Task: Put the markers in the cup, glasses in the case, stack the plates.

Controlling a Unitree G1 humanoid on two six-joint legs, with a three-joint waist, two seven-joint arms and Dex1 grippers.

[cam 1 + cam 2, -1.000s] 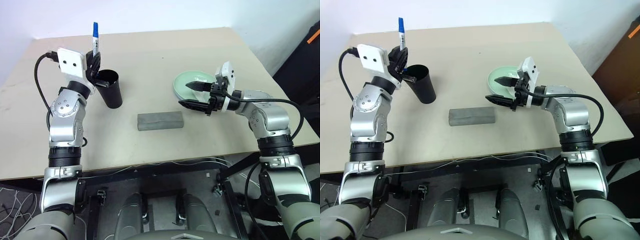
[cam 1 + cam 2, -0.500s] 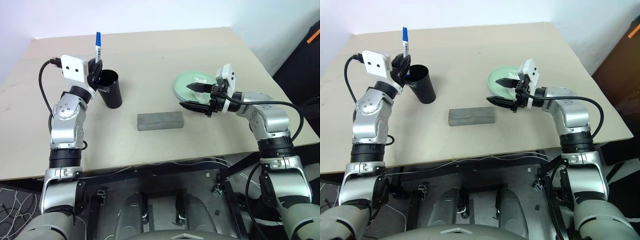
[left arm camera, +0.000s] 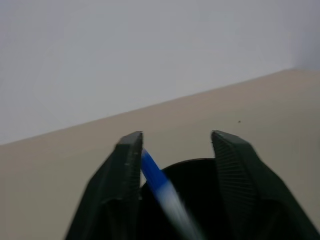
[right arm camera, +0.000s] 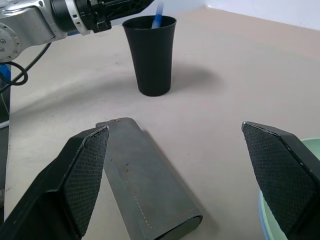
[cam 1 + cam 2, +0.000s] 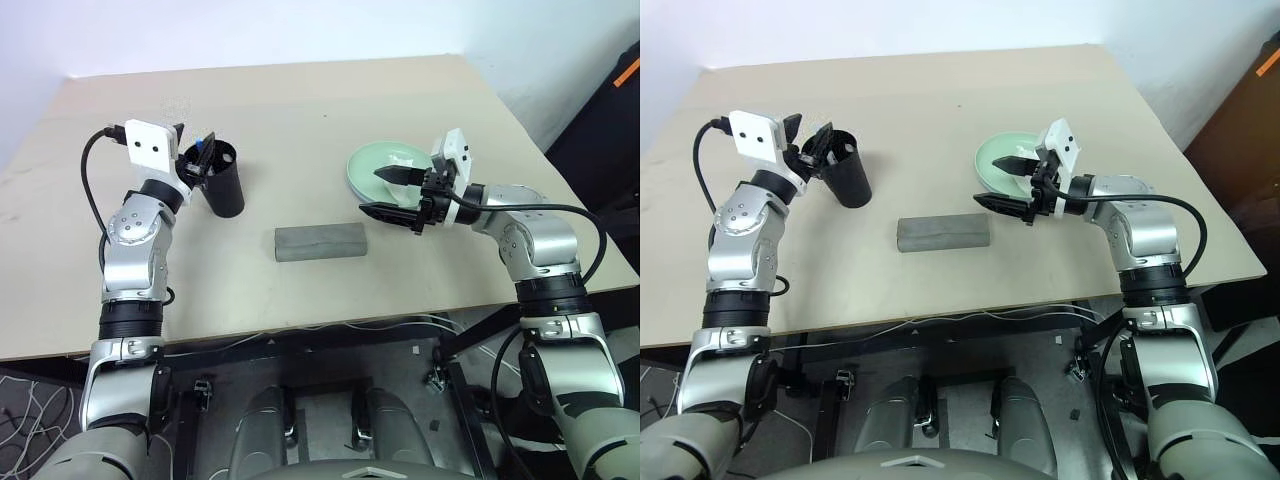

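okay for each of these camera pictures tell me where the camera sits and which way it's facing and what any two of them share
Left and right eye views: on the head, looking forward and down at the table; both arms show, left gripper at the cup, right gripper by the plates.
Left wrist view: along open fingers at the cup's mouth and the blue marker.
Right wrist view: between open fingers over the case toward the cup and the left arm.
Shared: both wrist views show the cup and marker.

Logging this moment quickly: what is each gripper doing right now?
Left gripper: open, blue-capped white marker dropping into tall black cup.
Right gripper: open, holding nothing.
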